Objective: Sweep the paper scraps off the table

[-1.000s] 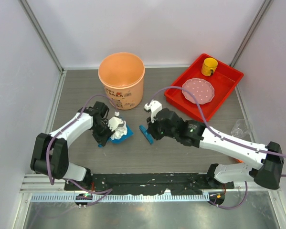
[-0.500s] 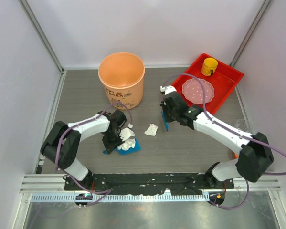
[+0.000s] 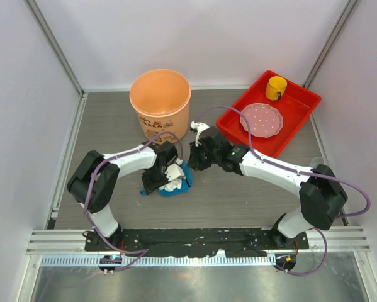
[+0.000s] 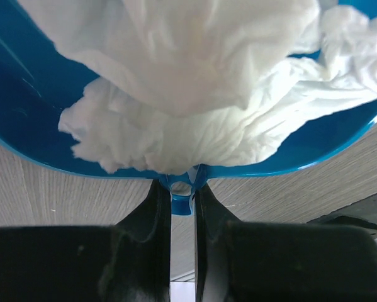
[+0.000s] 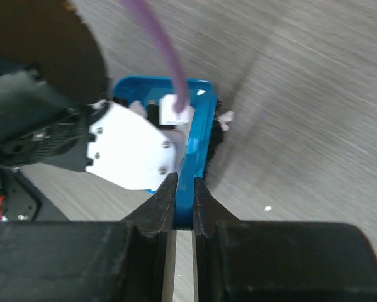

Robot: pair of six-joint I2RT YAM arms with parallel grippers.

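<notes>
From above, both arms meet in the middle of the table (image 3: 238, 195), and they hide their own fingers. The left wrist view shows more. The left gripper (image 4: 180, 189) is squeezed tight on the little handle of the blue dustpan (image 4: 18, 82). The paper scraps (image 4: 194, 82) lie in the pan in one big white heap, too bunched up to count. The right wrist view shows the right gripper (image 5: 185, 189) pinched tight on the blue brush (image 5: 201, 145). One small scrap (image 5: 226, 117) lies on the wood right beside its black bristles. A white part with screws and a purple cable (image 5: 160, 44) cover much of the pan there. Above the pan in the top view is one orange bucket (image 3: 157, 126). At the upper right sits one red tray (image 3: 295, 107) with one pink plate (image 3: 261, 119) and one yellow cup (image 3: 276, 87) in it.
</notes>
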